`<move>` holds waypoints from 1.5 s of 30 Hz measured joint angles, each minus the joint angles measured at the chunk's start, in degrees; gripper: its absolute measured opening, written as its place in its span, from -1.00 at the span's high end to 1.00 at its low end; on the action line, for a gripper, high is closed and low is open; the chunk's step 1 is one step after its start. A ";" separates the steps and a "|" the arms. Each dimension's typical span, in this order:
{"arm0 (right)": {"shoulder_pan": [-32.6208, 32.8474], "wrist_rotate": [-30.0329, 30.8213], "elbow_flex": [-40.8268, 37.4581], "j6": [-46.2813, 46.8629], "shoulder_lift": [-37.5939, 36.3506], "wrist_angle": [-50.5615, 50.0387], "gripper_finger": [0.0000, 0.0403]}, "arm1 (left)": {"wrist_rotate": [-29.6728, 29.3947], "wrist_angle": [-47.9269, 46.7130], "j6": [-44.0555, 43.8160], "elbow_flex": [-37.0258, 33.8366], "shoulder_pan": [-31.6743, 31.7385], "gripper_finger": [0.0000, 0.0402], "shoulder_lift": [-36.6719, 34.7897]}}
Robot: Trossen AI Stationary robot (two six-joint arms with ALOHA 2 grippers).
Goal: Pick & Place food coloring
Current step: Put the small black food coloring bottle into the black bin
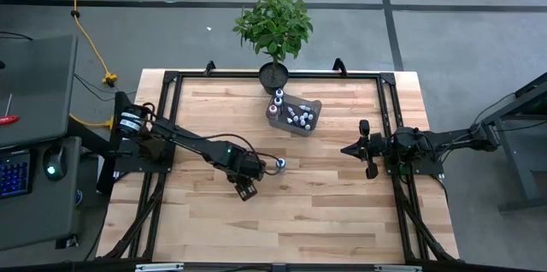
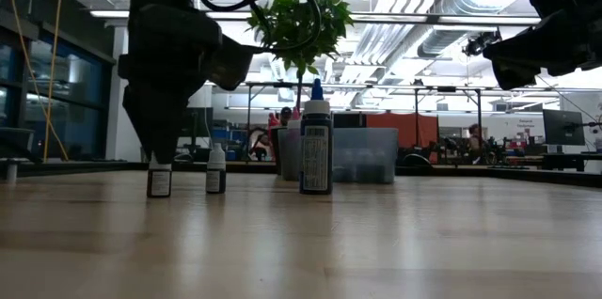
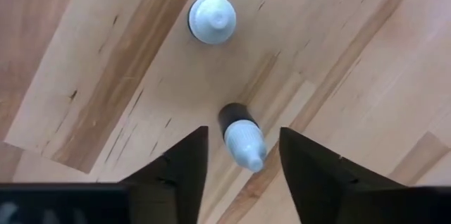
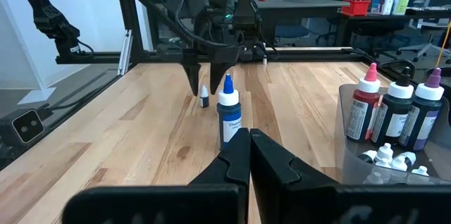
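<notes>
High view: left gripper point(image 1: 248, 188) hanging low over the middle of the table point(image 1: 325, 221), just beside a whitish-capped bottle point(image 1: 280, 165); right gripper point(image 1: 359, 148) waiting at the right side, well apart from the work; clear bin point(image 1: 309, 124) sitting near the potted plant point(image 1: 273, 28), holding more bottles.

Low view: dark fingers reaching down around a small dropper bottle point(image 2: 159, 179); second small bottle point(image 2: 215, 169) standing just beside it, a taller blue-capped bottle point(image 2: 316, 149) farther along.

Left wrist view: fingers point(image 3: 187, 164) standing apart on either side of the small dropper bottle point(image 3: 243, 134), not yet pressing on it; bottle looking tilted toward the camera; neighbouring white cap point(image 3: 212, 18) standing clear.

Right wrist view: right fingers point(image 4: 232, 157) pressed together, holding nothing; red-, black- and purple-capped bottles point(image 4: 398, 115) standing in the bin.

Risk: likely tipping or squirting sideways if closing off-centre on so small a bottle; toppled bottle possibly rolling and knocking the neighbour; slipping free during lifting if pinched only at the cap.
</notes>
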 joint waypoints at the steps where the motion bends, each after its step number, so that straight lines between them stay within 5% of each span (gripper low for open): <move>1: 0.02 0.00 0.00 0.00 0.00 0.00 0.99 | 0.04 -0.02 0.00 0.00 0.00 0.20 0.00; 22: 0.01 0.00 0.00 0.02 0.00 0.00 0.99 | 0.35 -0.08 0.50 0.02 0.00 0.71 -0.11; 36: 0.00 0.00 0.00 0.00 0.00 -0.02 0.99 | 0.21 -0.90 1.54 0.60 0.02 0.73 -0.08; 45: 0.01 -0.01 0.00 0.02 0.02 -0.02 0.99 | -1.96 -8.16 5.73 8.49 0.02 0.74 -1.91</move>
